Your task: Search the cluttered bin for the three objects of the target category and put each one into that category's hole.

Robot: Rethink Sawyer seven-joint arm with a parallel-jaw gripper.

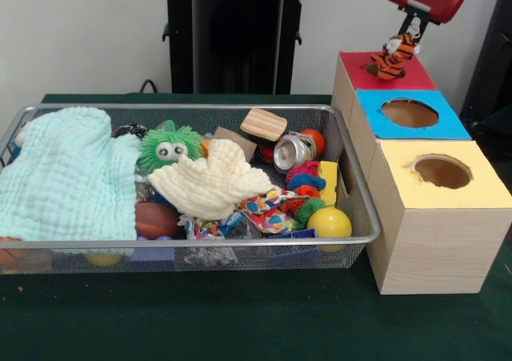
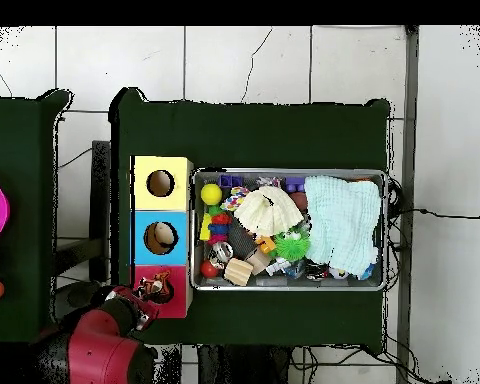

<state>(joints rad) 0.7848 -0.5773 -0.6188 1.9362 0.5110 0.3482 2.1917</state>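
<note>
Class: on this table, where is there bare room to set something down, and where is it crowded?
Free: the green table strip in front of the wire bin and the yellow-topped box. Crowded: the bin, heaped with toys and cloths; above the red-topped box, the gripper holds the tiger toy.

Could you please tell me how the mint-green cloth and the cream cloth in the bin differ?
The mint-green cloth is larger, covering one whole end of the cluttered bin; the cream cloth is smaller and sits near the middle. The mint-green cloth lies spread fairly flat, while the cream cloth is bunched and crumpled over toys. Both are soft, textured fabric hiding items beneath.
</note>
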